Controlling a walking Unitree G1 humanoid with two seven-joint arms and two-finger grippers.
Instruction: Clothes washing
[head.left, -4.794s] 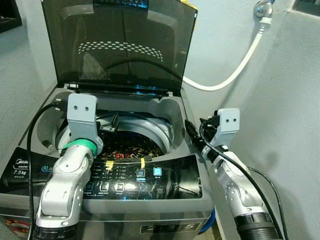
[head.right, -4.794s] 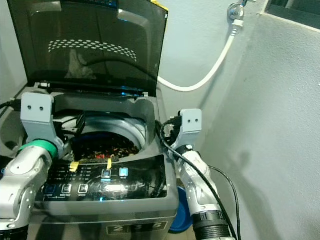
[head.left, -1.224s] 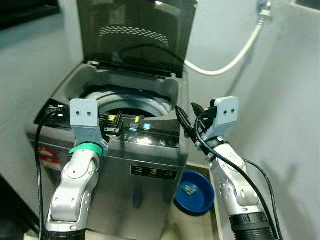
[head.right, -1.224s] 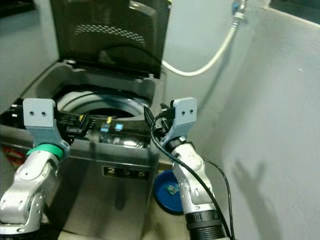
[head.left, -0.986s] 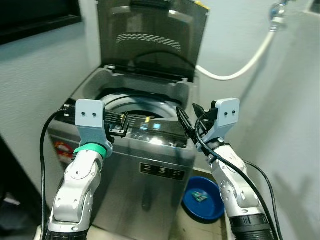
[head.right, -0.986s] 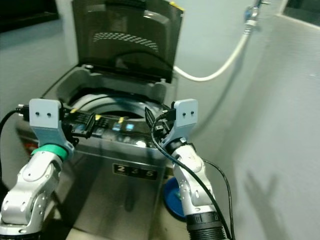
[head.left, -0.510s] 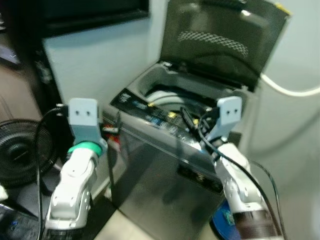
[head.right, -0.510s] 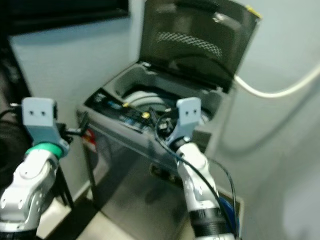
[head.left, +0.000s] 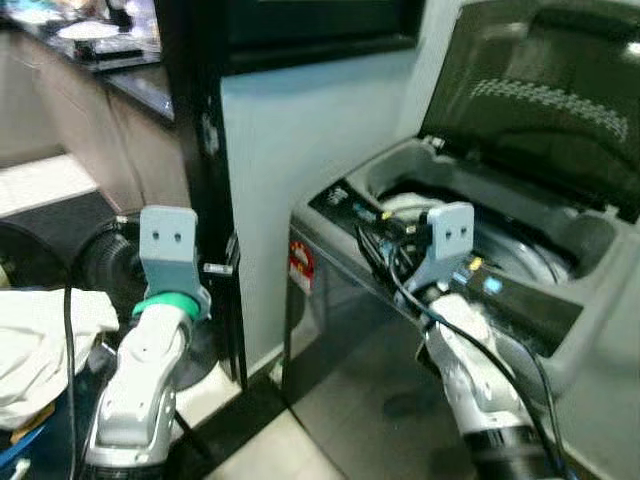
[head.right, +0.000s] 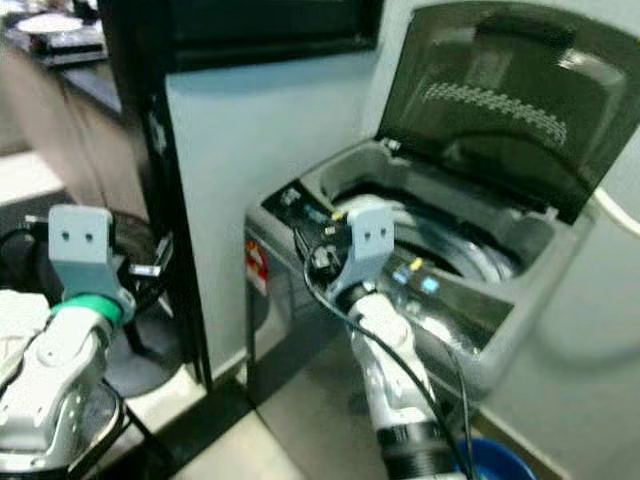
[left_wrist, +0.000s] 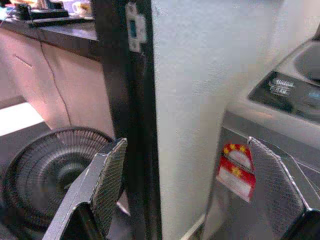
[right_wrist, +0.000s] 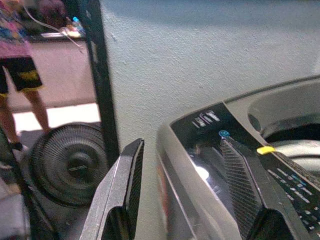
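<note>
Facing open washing machine (head.left: 450, 250), both tools (left_wrist: 200, 185) (right_wrist: 185, 185) spread, empty

I've got the washing machine (head.left: 400, 330) on the right with its dark lid (head.left: 540, 100) raised and the drum opening exposed; its control panel runs along the front edge. My right gripper (head.left: 385, 235) sits at the near left corner of the machine's top. My left gripper (head.left: 220, 268) is raised beside a black door frame (head.left: 200, 180), a floor fan (head.left: 110, 265) behind it and white cloth (head.left: 40, 340) at far left.
</note>
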